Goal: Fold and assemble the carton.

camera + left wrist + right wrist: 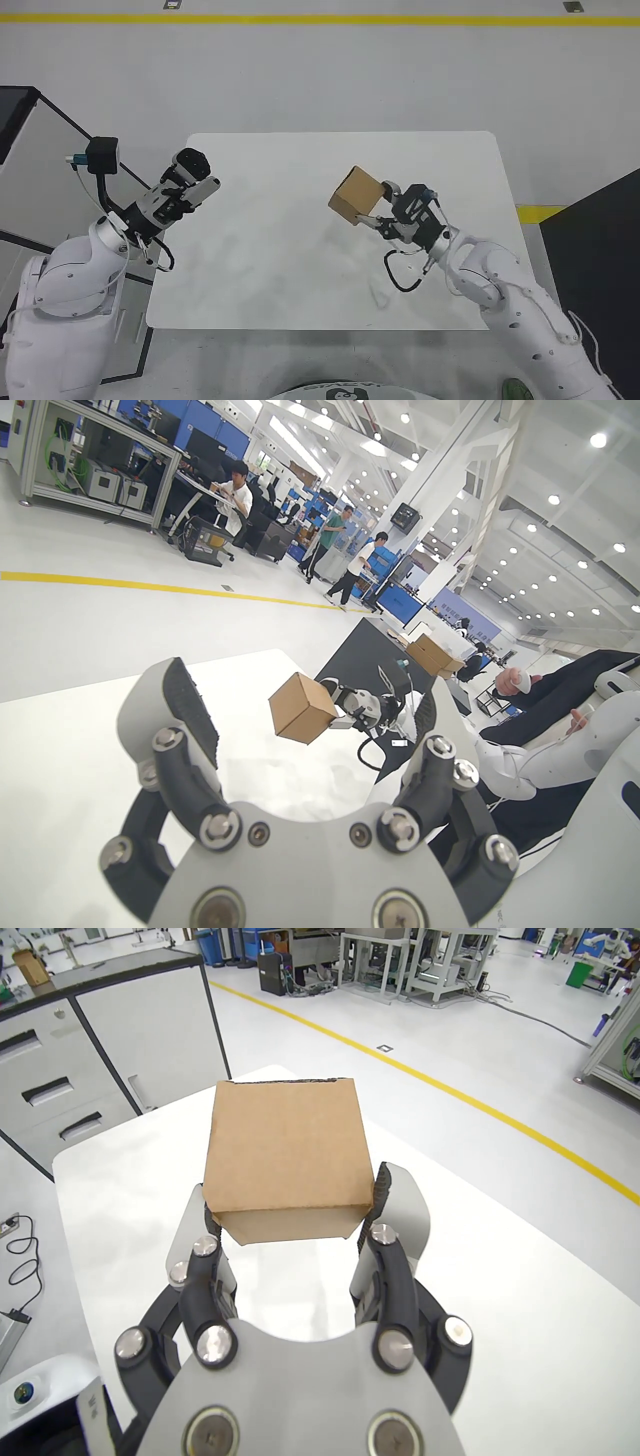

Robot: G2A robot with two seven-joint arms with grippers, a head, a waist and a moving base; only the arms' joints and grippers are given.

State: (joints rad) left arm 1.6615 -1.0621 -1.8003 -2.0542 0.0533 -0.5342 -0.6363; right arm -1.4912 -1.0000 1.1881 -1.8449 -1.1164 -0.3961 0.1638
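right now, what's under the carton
The carton hangs above the table, clamped in the jaws of the right gripper. The left wrist view shows air and tabletop beneath it; from above, the carton covers that patch.

I count one carton (356, 194), one white table (300, 280), and two grippers on my rig: the left gripper (207, 187) and the right gripper (380, 212).

Arms (75, 275) glossy white, rounded shells, black at the wrists. Left hand (307, 710) and right hand (297, 1188) alike: pale grey fingers (145, 700), black ribbed pads (192, 705), black linkages (177, 767), silver round-head screws (218, 830). Black cable (393, 278) loops below right wrist. Black bracket (102, 155) with teal plug (72, 158) on left arm.
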